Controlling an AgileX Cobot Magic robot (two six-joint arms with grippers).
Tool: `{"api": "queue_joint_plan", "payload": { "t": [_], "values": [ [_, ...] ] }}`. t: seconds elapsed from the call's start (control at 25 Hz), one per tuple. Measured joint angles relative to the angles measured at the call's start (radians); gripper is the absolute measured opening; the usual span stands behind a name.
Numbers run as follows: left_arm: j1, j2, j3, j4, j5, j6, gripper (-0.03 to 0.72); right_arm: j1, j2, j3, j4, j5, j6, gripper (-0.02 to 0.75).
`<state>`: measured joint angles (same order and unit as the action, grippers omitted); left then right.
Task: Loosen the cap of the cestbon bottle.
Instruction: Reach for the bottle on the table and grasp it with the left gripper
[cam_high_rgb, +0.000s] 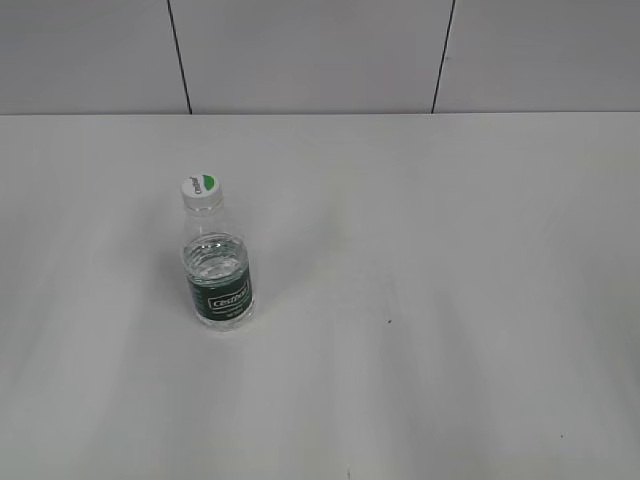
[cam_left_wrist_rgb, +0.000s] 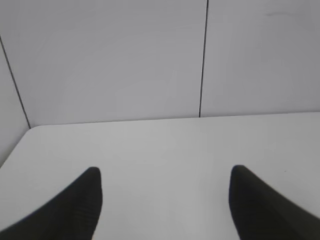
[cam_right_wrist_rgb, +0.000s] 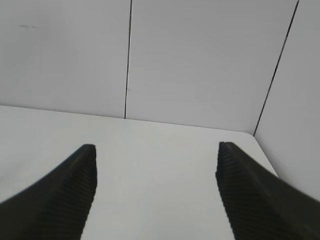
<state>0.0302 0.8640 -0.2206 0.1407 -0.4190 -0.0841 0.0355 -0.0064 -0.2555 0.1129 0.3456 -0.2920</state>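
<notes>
The cestbon bottle (cam_high_rgb: 218, 270) stands upright on the white table (cam_high_rgb: 420, 300), left of centre in the exterior view. It is clear plastic with a dark green label band. Its white cap (cam_high_rgb: 200, 186) with a green mark sits on top. Neither gripper shows in the exterior view. My left gripper (cam_left_wrist_rgb: 165, 175) is open and empty over bare table in the left wrist view. My right gripper (cam_right_wrist_rgb: 156, 152) is open and empty over bare table in the right wrist view. The bottle is out of both wrist views.
A white panelled wall (cam_high_rgb: 320, 55) with dark vertical seams runs behind the table. The left wrist view shows the table's far left corner (cam_left_wrist_rgb: 31, 131). The right wrist view shows the far right corner (cam_right_wrist_rgb: 250, 135).
</notes>
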Motion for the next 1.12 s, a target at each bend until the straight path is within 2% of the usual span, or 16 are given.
{"api": "queue_joint_plan", "payload": {
  "t": [0.32,0.48,0.64,0.88,1.12],
  "values": [
    [0.0,0.419,0.0,0.043,-0.362,0.0,0.482,0.0,0.0,0.002,0.0,0.0,-0.002,0.569],
    [0.0,0.584,0.0,0.237,-0.466,-0.025,0.482,0.0,0.084,-0.019,0.001,0.006,-0.006,0.569],
    [0.0,0.689,-0.001,0.418,-0.569,-0.065,0.473,0.0,0.276,-0.133,0.001,0.029,-0.026,0.569],
    [0.0,0.785,-0.001,0.582,-0.653,-0.073,0.442,0.012,0.611,-0.382,0.0,0.242,-0.036,0.569],
    [0.0,0.88,-0.035,0.795,-0.718,-0.075,0.44,0.059,0.805,-0.513,-0.006,0.276,-0.105,0.569]
  ]
}}
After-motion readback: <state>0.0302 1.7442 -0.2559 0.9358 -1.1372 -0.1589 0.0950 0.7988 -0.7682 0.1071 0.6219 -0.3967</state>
